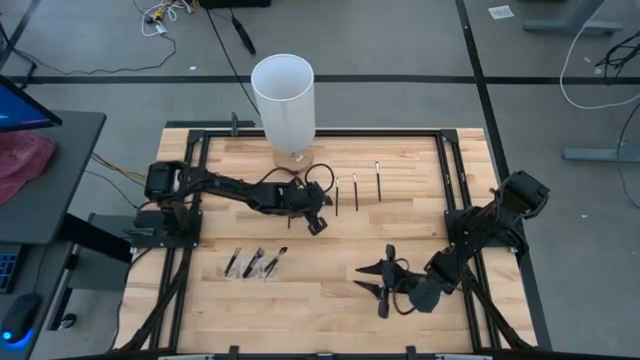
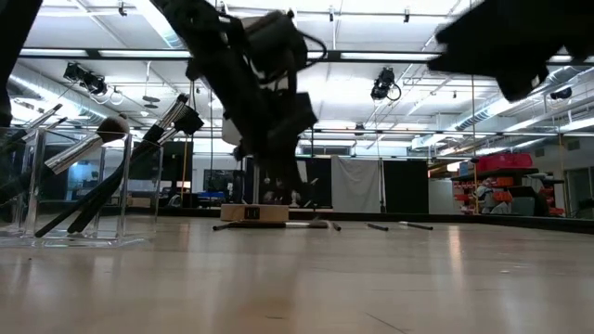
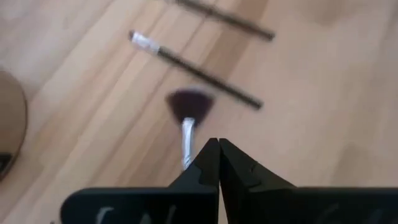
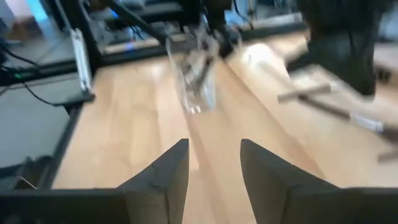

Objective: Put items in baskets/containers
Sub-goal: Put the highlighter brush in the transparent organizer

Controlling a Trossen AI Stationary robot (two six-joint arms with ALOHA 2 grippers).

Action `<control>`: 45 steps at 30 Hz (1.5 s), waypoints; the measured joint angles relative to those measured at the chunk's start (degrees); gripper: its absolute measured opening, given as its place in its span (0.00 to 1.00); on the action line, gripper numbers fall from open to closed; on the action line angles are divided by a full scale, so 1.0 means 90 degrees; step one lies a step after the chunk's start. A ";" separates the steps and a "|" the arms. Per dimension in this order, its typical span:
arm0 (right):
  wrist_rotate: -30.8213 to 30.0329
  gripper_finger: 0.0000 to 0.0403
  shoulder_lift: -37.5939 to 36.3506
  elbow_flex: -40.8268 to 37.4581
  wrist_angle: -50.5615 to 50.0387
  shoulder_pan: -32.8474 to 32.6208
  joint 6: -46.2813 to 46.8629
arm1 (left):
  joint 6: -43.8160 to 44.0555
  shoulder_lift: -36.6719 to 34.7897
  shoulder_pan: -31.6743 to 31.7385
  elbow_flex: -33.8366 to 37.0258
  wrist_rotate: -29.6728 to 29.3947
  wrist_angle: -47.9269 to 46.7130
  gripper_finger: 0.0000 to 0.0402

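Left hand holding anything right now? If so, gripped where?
No. The left hand is shut but empty, above a fan-tipped makeup brush on the table; the dark bristles stick out ahead. The right hand is open and empty.

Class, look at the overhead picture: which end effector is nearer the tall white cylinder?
Left. The left end effector sits just below the white cylinder; the right end effector is farther, toward the table's near edge.

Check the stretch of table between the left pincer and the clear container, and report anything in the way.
Nothing visible blocks it. The left pincer, shut and empty, hangs over a fan brush on the wood; the container sits nearer the front edge. The other brushes lie on the far side.
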State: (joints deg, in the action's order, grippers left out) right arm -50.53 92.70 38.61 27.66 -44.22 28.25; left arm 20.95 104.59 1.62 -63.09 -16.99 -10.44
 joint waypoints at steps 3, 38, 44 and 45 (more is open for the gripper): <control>0.0021 0.37 0.0003 0.0000 -0.0459 0.0082 0.0593 | -0.0162 -0.0246 -0.0170 -0.0016 -0.0085 0.0191 0.01; 0.0061 0.37 0.0003 -0.0007 -0.0200 0.0744 -0.0105 | -0.0880 0.0536 0.0277 0.2873 0.0189 0.5231 0.31; 0.0069 0.37 0.0003 -0.0007 -0.0162 0.0740 -0.0148 | -0.0967 0.0871 0.0310 0.2598 0.0166 0.5198 0.28; 0.0070 0.37 0.0003 -0.0007 -0.0163 0.0740 -0.0148 | -0.0971 0.0913 0.0312 0.2596 0.0172 0.5155 0.27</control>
State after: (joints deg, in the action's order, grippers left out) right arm -49.90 92.73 38.54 26.20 -37.56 26.92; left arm 12.21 112.81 4.43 -39.72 -15.44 35.96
